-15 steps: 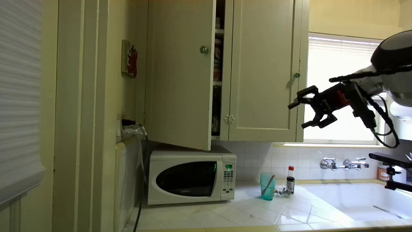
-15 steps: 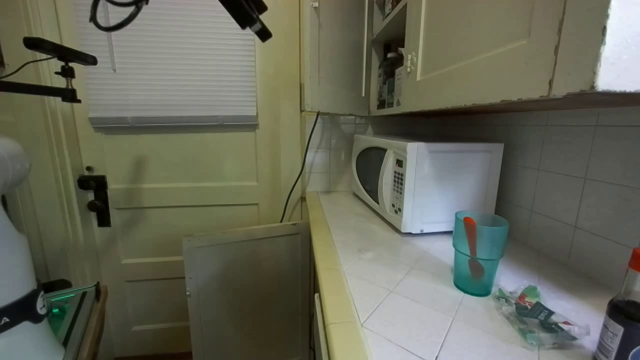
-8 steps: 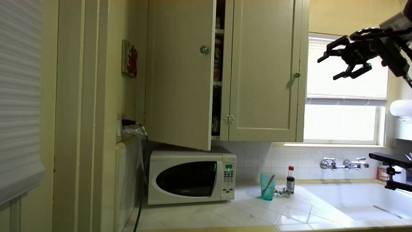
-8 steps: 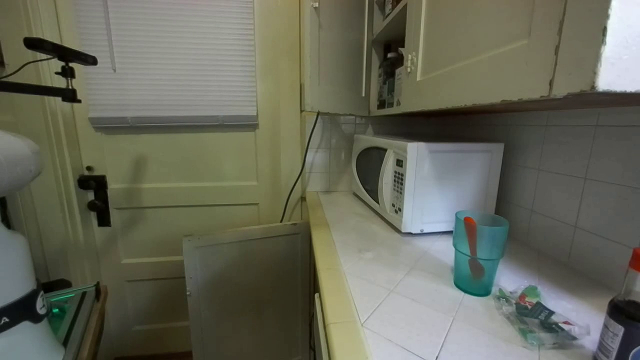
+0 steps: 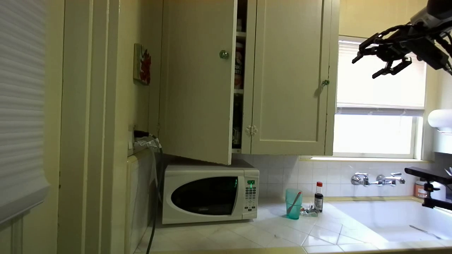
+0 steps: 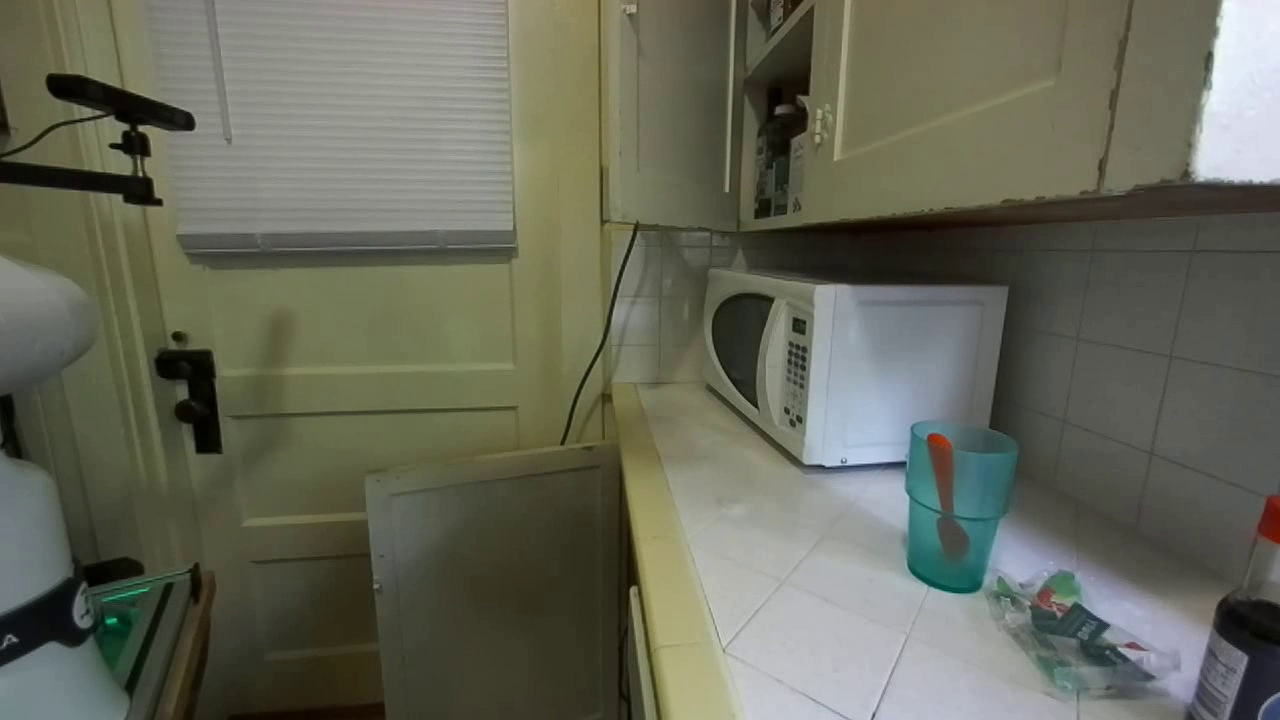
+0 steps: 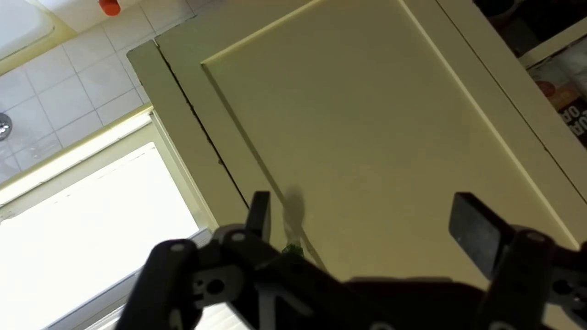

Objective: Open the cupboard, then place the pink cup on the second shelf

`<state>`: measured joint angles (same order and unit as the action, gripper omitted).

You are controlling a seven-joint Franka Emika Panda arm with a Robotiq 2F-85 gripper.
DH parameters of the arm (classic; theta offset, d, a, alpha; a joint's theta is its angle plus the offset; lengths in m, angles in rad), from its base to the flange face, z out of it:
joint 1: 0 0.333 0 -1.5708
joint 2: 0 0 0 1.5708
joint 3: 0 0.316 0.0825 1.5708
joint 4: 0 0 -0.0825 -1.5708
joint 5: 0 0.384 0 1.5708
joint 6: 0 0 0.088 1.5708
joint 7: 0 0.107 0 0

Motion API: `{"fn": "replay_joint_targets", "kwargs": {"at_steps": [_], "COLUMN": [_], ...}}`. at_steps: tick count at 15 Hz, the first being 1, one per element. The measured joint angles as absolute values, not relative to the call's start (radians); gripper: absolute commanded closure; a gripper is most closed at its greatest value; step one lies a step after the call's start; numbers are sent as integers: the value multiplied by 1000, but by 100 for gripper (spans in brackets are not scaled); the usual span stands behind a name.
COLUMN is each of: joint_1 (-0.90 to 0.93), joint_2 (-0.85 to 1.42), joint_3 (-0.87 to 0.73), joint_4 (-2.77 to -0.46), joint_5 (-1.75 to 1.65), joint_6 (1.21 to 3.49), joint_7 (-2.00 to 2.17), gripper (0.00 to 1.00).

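The cream cupboard (image 5: 287, 77) shows in both exterior views. Its left door (image 5: 197, 88) stands ajar, with a narrow gap showing white shelves and food packages. Its right door (image 7: 390, 137) is shut; its round knob (image 5: 325, 83) partly shows in the wrist view behind my finger. My gripper (image 5: 365, 68) is open and empty, in front of the window, to the right of the cupboard. In the wrist view the gripper (image 7: 360, 201) has its jaws wide apart with nothing between them. No pink cup shows; a teal cup (image 6: 960, 510) holding a red spoon stands on the counter.
A white microwave (image 5: 208, 197) stands under the ajar door. A sauce bottle (image 5: 318, 197) and a plastic wrapper (image 6: 1080, 635) lie near the teal cup. The sink (image 5: 395, 215) and taps (image 5: 378, 179) are at the right. A camera on a bracket (image 5: 430, 188) stands at the right edge.
My gripper has moved up and to the right, away from the right door, and stays open. The arm has left the top of an exterior view. The cupboard doors have not moved.
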<state>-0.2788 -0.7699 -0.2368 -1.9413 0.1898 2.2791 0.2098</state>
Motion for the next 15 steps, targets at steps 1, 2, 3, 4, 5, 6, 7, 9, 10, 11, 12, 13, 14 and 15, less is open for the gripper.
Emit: {"fn": "replay_joint_targets", "kwargs": {"at_steps": [1,2,3,4,5,6,7,9,10,11,12,13,14,15], "joint_1": [-279,-279,-279,-279,-279,-279,-278,-278,-278,-282,-287,-291,-294,-294], "joint_2": [-776,-780,-782,-782,-782,-782,-782,-782,-782,-779,-774,-764,-748,-725], "joint_3": [-237,-237,-237,-237,-237,-237,-237,-237,-237,-237,-236,-236,-237,-239], "joint_4": [-1941,-1942,-1943,-1943,-1944,-1945,-1945,-1945,-1944,-1944,-1943,-1939,-1932,-1918], "joint_5": [190,190,190,190,190,190,190,190,190,186,181,172,161,151], "joint_6": [2279,2279,2279,2279,2279,2279,2279,2279,2279,2290,2304,2331,2358,2377], "joint_7": [210,210,210,210,210,210,210,210,210,210,210,209,207,195], "gripper": [0,0,0,0,0,0,0,0,0,0,0,0,0,0]}}
